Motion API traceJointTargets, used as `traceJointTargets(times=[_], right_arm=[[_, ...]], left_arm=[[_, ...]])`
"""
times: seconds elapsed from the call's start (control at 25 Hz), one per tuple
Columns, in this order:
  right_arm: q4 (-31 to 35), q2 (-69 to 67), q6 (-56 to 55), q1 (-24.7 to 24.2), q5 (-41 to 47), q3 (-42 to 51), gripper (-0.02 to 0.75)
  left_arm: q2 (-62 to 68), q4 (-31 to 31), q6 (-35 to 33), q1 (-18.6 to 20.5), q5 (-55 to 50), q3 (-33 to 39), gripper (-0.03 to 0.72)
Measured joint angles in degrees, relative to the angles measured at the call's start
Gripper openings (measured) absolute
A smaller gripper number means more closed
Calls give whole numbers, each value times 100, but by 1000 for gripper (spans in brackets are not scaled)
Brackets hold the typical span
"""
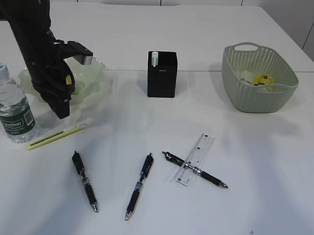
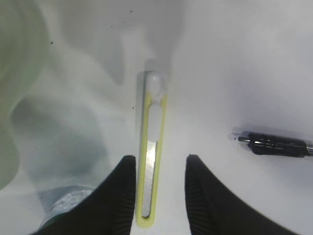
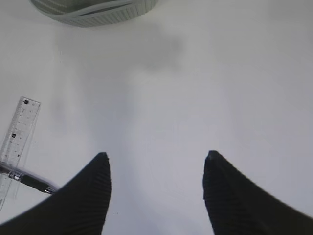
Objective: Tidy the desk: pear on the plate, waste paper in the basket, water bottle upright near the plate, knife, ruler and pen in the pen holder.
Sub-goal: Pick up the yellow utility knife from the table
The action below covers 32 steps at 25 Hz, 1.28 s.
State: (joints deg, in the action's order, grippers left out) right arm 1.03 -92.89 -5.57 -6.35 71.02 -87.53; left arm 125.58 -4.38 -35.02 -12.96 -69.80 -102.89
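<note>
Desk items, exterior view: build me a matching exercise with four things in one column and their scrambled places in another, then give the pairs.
Things:
1. water bottle
2. ruler
3. knife
4. waste paper

Places:
A. lying in the basket
B. standing upright at the desk's left edge
C. flat on the desk, below the left tool's fingers
D. crossed with a pen

Pairs: 1-B, 2-D, 3-C, 4-A

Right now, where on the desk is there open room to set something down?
Bare desk lies at the front right, past the ruler and below the basket; also between the pen holder and the basket. The left is crowded: water bottle, plate, knife and the left hand.
</note>
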Motion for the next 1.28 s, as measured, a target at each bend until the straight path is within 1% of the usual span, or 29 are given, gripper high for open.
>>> traceJointTargets(times=[0.24, 1.16, 1.28], right_arm=[[4, 0, 0, 0, 0, 0, 473], [13, 0, 55, 0, 0, 0, 473], [13, 0, 74, 0, 0, 0, 473]], left_arm=[[221, -105, -34, 0, 11, 0, 244], [481, -126, -37, 0, 32, -10, 245], [528, -126, -37, 0, 32, -10, 267]])
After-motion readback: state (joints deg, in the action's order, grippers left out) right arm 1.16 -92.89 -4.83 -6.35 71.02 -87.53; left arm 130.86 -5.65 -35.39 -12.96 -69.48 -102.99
